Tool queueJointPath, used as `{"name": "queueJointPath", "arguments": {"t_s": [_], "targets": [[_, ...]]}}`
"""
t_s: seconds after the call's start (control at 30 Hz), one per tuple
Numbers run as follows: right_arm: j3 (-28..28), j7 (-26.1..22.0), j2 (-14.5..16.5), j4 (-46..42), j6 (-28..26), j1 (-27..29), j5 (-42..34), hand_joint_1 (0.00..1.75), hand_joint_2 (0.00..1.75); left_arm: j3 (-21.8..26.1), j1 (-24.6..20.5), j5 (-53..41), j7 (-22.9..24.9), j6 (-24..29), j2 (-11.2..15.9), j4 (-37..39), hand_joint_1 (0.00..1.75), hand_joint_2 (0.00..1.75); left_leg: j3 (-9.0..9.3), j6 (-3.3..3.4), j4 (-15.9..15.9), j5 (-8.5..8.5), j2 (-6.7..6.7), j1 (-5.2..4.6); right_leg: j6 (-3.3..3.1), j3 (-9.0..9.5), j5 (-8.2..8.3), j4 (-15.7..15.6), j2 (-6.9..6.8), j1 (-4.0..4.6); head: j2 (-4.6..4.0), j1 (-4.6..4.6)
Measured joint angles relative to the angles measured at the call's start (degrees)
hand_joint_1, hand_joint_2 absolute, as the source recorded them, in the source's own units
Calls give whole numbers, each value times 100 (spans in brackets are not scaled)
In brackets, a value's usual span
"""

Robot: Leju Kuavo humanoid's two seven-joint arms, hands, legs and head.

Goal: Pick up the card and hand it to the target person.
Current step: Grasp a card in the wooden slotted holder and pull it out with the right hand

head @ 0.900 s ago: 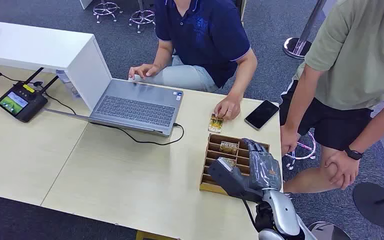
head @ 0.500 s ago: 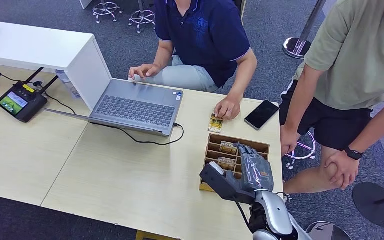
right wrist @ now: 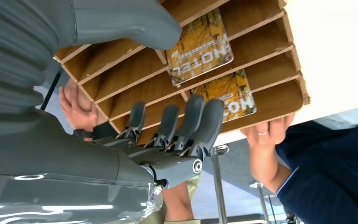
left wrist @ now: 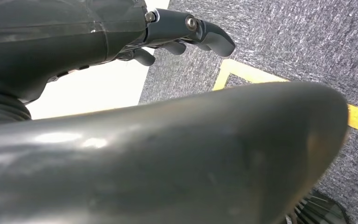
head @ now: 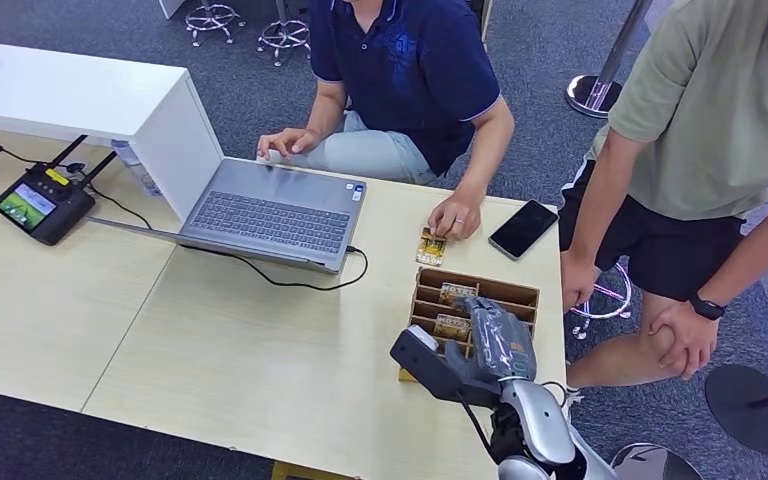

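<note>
A wooden slotted box [head: 520, 293] stands near the table's right edge with two yellow "HOTEL" cards in its slots, one farther [head: 457, 293] and one nearer [head: 450, 326]. The right wrist view shows the same cards [right wrist: 199, 46] [right wrist: 230, 95] in the box [right wrist: 270, 56]. My right hand [head: 495, 342] hovers over the box's near right part, fingers [right wrist: 186, 123] spread and thumb apart, holding nothing. Another card [head: 431, 246] lies on the table just beyond the box, by the seated person's hand [head: 457, 215]. My left hand [left wrist: 182, 32] hangs over the floor with nothing in it.
A person in a navy shirt [head: 400, 60] sits across the table; a person in a green shirt [head: 710, 110] sits at the right. A black phone [head: 523, 229], an open laptop [head: 270, 205] with its cable, a white shelf [head: 80, 95] and a small screen device [head: 42, 203] are on the table.
My right hand has slid slightly left over the box. The people and the card on the table have stayed put.
</note>
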Motion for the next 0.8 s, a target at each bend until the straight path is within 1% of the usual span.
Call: {"name": "queueJointPath", "arguments": {"t_s": [0.17,0.53,0.8], "targets": [[68,2,0,75,-10,-50,-66,92,175,-1,0,-1,8,0,0,0,0,0,0,0,0,0,0,0,0,0,0,0,0,0,0,1],[197,11,-1,168,-6,-107,-159,84,175,-2,0,-1,25,0,0,0,0,0,0,0,0,0,0,0,0,0,0,0,0,0,0,1],[261,11,-2,227,-8,-135,-166,86,175,-2,0,-1,26,0,0,0,0,0,0,0,0,0,0,0,0,0,0,0,0,0,0,1]]}}
